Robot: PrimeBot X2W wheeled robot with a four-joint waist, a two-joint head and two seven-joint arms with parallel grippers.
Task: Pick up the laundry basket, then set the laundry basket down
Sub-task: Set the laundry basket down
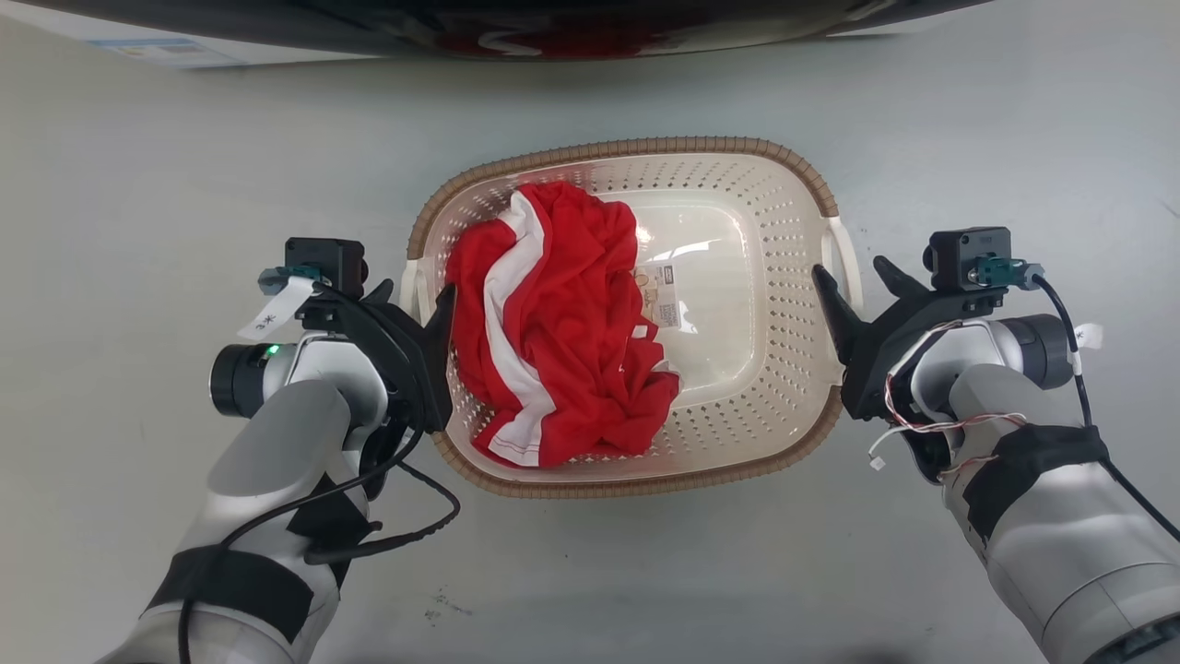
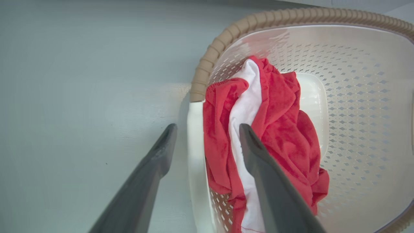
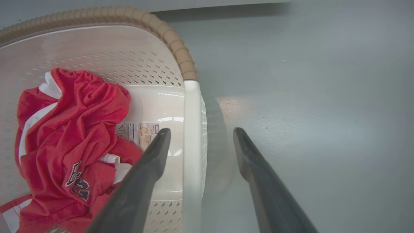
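Lower left of the head view: one pale, smooth-shelled left arm (image 1: 277, 443), banded in black tape and trailing a black cable. Left jaws apart, astride the basket's left handle (image 1: 412, 290) without clamping it. In the left wrist view, one matte dark finger (image 2: 145, 181) outside over the floor, the other finger (image 2: 268, 181) inside above the cloth.

Centre of frame: one laundry basket (image 1: 636, 148) on the smooth grey floor (image 1: 138, 184). Cream plastic, rounded-rectangular, perforated walls, brown woven-look rim, two white loop handles. In its left half, one crumpled red-and-white garment (image 1: 562, 304). Just right of that, on the glossy bottom, one paper label (image 1: 659, 295).

Further right: the right handle (image 1: 846, 249), with the right jaws apart astride it, likewise not closed on it. Lower right: one matching right arm (image 1: 1060, 563).
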